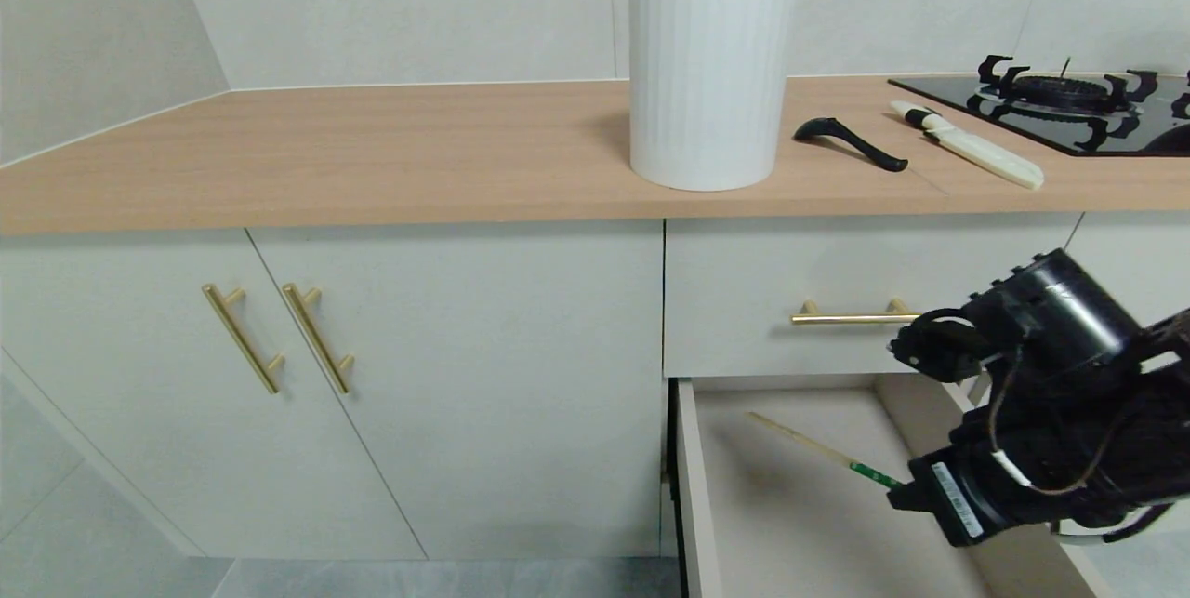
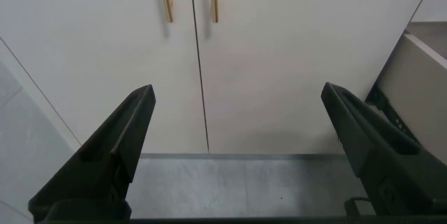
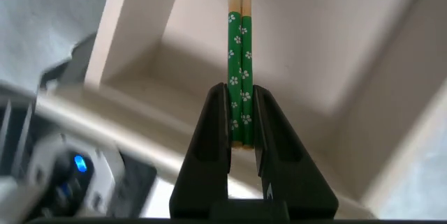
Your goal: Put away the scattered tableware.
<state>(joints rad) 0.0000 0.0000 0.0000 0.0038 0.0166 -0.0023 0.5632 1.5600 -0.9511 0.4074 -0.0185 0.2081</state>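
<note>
Close up, my right tool (image 3: 242, 123) clamps two chopsticks (image 3: 241, 42), seemingly one from the head; left tool (image 2: 237, 98) released.

From the head: looks forward and down, at middling range, over counter (image 1: 372, 152), cabinet doors (image 1: 446, 375) and drawer (image 1: 790, 505). From the left wrist: faces the same doors, low and fairly near. From the right wrist: stares close into that drawer along the chopsticks (image 3: 236, 63).
</note>
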